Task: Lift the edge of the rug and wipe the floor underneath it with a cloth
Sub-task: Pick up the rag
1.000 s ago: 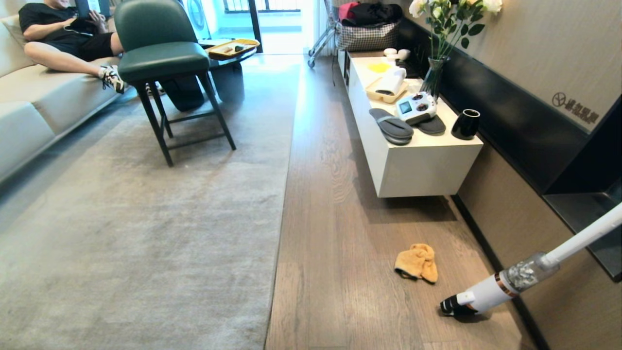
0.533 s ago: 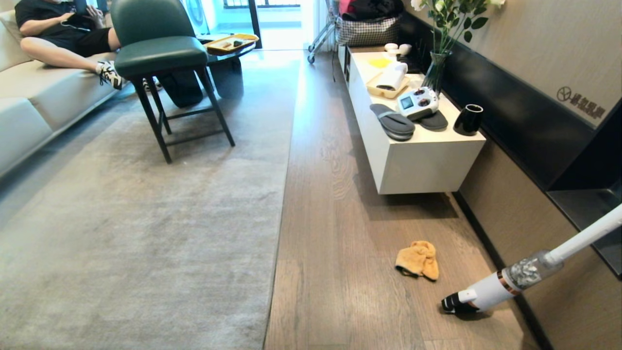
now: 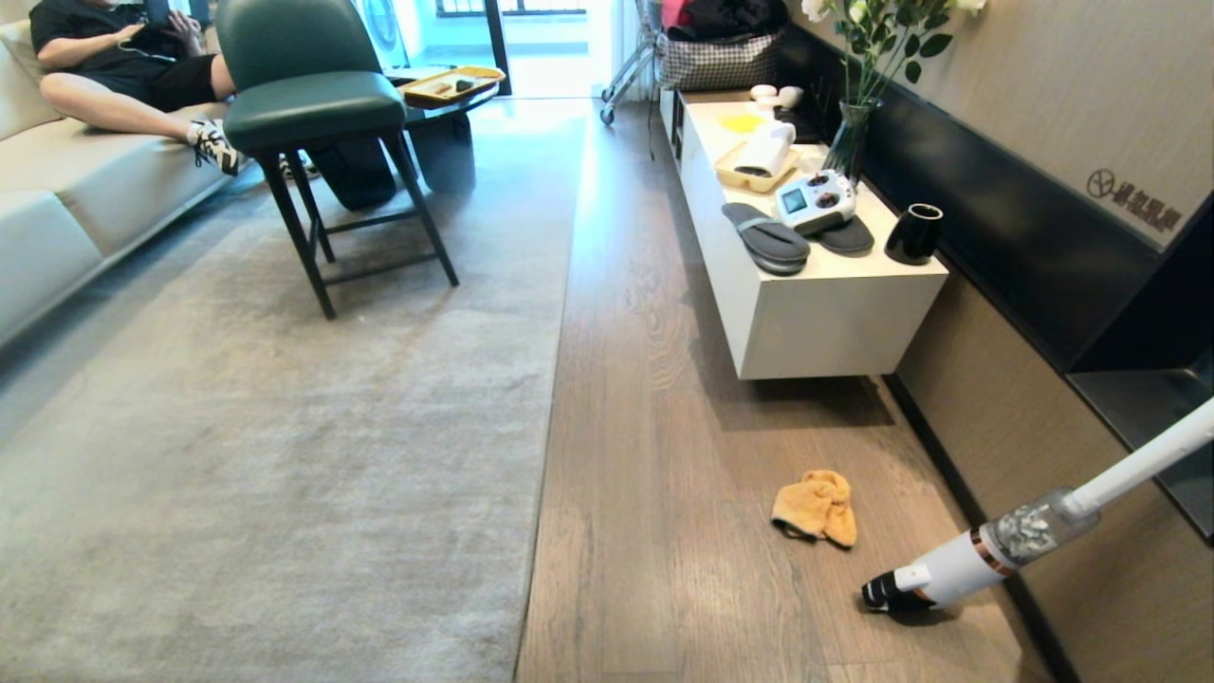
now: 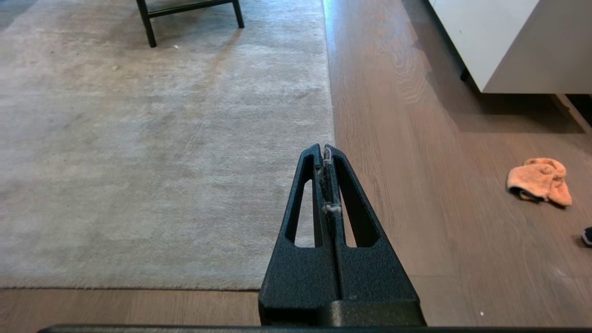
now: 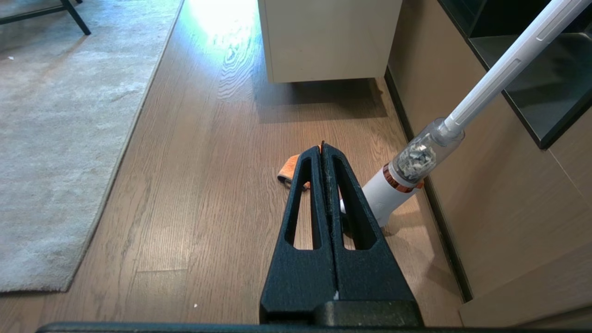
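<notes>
A large pale grey rug lies flat, and its long rug edge [image 3: 545,427] runs straight beside the brown plank floor [image 3: 664,408]. The orange-yellow cloth [image 3: 816,509] lies crumpled on the floor to the right of the rug. Neither arm shows in the head view. My left gripper [image 4: 322,149] is shut with nothing in it except lint between its fingers, and it hangs over the rug edge [image 4: 329,92] near the rug's corner, with the cloth [image 4: 540,180] well off to its side. My right gripper [image 5: 322,145] is shut and empty above the floor, and it partly hides the cloth [image 5: 290,170].
A white stick vacuum [image 3: 958,569] leans against the right wall, just past the cloth. A low white cabinet [image 3: 816,313] holds slippers, a controller and a vase. A green chair [image 3: 313,104] stands on the rug. A person [image 3: 123,66] sits on the sofa [image 3: 57,218].
The whole head view shifted slightly upward in the picture a second ago, so the camera moved. It has held still since. The cloth, the rug and the vacuum have not moved.
</notes>
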{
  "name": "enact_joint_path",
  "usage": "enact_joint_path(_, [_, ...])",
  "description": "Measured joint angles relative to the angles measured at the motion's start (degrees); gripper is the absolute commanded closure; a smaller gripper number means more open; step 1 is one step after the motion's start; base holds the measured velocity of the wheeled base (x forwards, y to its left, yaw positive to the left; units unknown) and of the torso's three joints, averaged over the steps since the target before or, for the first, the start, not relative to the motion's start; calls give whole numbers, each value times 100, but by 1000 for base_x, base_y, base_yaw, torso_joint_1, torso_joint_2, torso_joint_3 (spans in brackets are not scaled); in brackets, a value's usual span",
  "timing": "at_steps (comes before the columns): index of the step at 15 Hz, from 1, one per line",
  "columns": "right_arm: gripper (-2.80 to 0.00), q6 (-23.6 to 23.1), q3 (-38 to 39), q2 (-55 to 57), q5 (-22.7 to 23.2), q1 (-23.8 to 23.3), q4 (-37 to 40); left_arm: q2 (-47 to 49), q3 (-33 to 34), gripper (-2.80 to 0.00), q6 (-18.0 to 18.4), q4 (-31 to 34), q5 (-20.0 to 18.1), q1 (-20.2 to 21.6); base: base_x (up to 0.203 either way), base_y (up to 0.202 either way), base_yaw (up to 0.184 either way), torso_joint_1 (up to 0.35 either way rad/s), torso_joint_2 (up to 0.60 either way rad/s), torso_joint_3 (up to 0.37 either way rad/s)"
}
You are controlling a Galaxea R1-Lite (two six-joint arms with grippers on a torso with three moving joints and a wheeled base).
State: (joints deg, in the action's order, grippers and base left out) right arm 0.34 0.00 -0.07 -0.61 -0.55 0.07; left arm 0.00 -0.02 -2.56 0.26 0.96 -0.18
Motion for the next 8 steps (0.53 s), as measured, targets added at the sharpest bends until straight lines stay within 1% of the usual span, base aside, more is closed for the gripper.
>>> enact_joint_path(8, [0,0,0,0,-1,-2,0,0,2,0,17,7,7,2,0,0,0,0,0,0])
